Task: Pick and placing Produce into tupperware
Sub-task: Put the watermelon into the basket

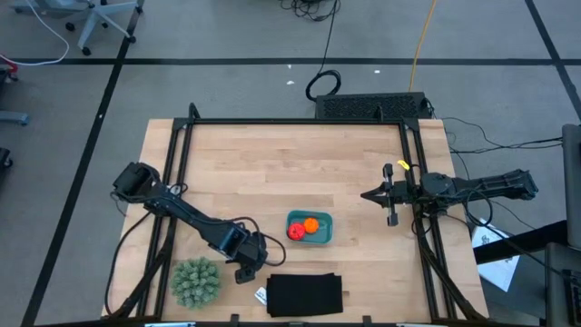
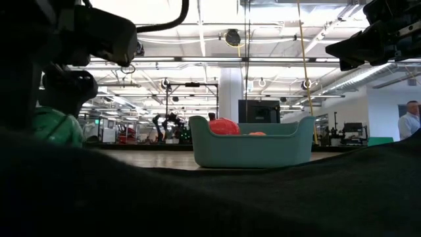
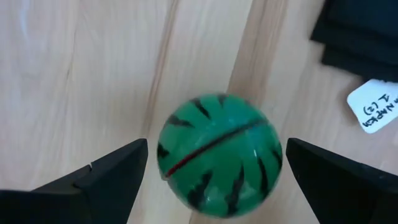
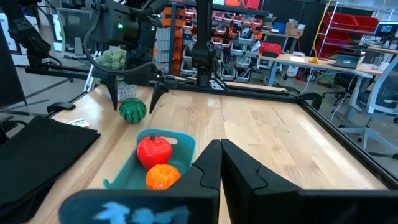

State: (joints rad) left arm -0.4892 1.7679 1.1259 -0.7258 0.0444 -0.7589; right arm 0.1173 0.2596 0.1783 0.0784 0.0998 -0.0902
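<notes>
The dark green striped ball (image 3: 219, 168) rests on the wooden table, between the spread fingers of my open left gripper (image 3: 216, 148), which points down over it near the table's near edge (image 1: 247, 269). In the right wrist view, its fingers stand on either side of the ball (image 4: 132, 110) with a thin gap each side. The teal tupperware (image 1: 310, 228) sits right of it, with the red fruit (image 4: 153, 151) and the orange ball (image 4: 163, 176) inside. My right gripper (image 1: 390, 196) hovers shut over the table's right side, away from everything.
A large pale green potted plant stands left of my left gripper by the near edge. A flat black rectangle (image 1: 304, 295) with a white label (image 3: 375, 106) lies just right of the striped ball. Bare wood spans the table's middle and far half (image 1: 290, 163).
</notes>
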